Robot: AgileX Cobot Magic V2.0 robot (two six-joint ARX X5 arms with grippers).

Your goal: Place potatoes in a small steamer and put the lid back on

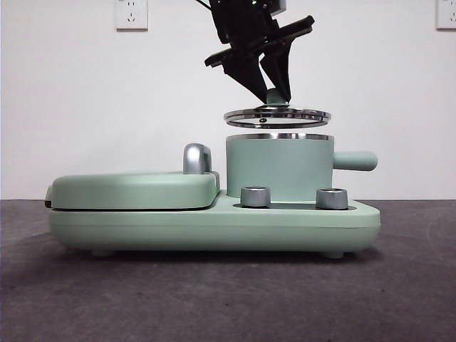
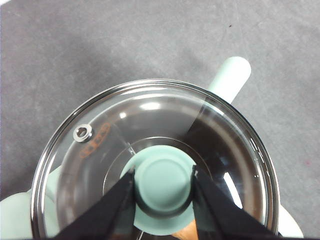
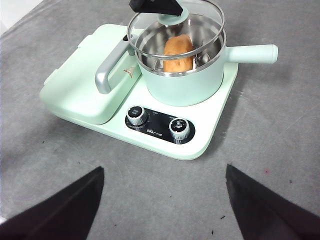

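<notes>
My left gripper (image 1: pixel 273 91) comes down from above and is shut on the mint green knob (image 2: pixel 163 181) of the round glass lid (image 1: pixel 277 116). The lid hangs level a little above the steel rim of the small steamer (image 1: pixel 279 167), apart from it. In the right wrist view the orange-brown potato (image 3: pixel 178 52) lies inside the steamer (image 3: pixel 186 82), seen through the lid (image 3: pixel 200 20). A sliver of the potato (image 2: pixel 186 232) shows under the knob in the left wrist view. My right gripper (image 3: pixel 162 192) is open, hanging over the grey mat in front of the appliance.
The steamer stands on a mint green cooker base (image 1: pixel 214 224) with two steel dials (image 1: pixel 256 197) (image 1: pixel 332 198). A flat griddle cover (image 1: pixel 135 189) with a chrome handle (image 1: pixel 197 158) lies beside it. The steamer's side handle (image 1: pixel 355 160) sticks out sideways.
</notes>
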